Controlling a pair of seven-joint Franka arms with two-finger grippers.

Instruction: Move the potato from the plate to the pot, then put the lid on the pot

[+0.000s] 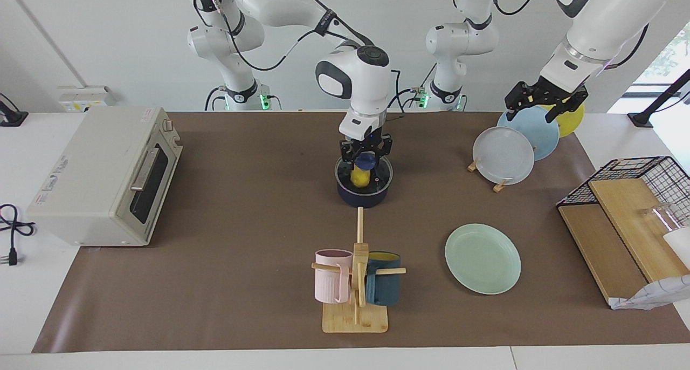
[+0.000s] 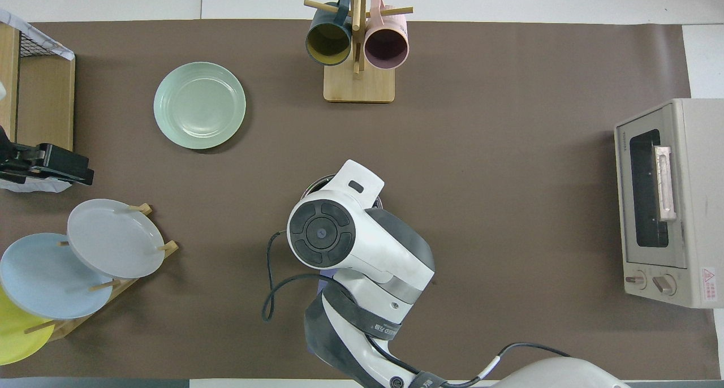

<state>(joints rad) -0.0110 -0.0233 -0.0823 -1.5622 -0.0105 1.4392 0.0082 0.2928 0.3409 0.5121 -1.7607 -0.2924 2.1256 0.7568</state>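
The dark navy pot stands mid-table, nearer to the robots than the mug stand. The yellow potato lies inside it and shows through the clear glass lid, which rests on the pot's rim. My right gripper is straight above the pot, opening at the lid's blue knob. In the overhead view the right arm hides all but a sliver of the pot's rim. The mint-green plate lies bare toward the left arm's end. My left gripper waits open above the upright plates.
A toaster oven stands at the right arm's end. A wooden mug stand holding a pink mug and a teal mug is farther from the robots than the pot. A rack of upright plates and a wire-and-wood shelf are at the left arm's end.
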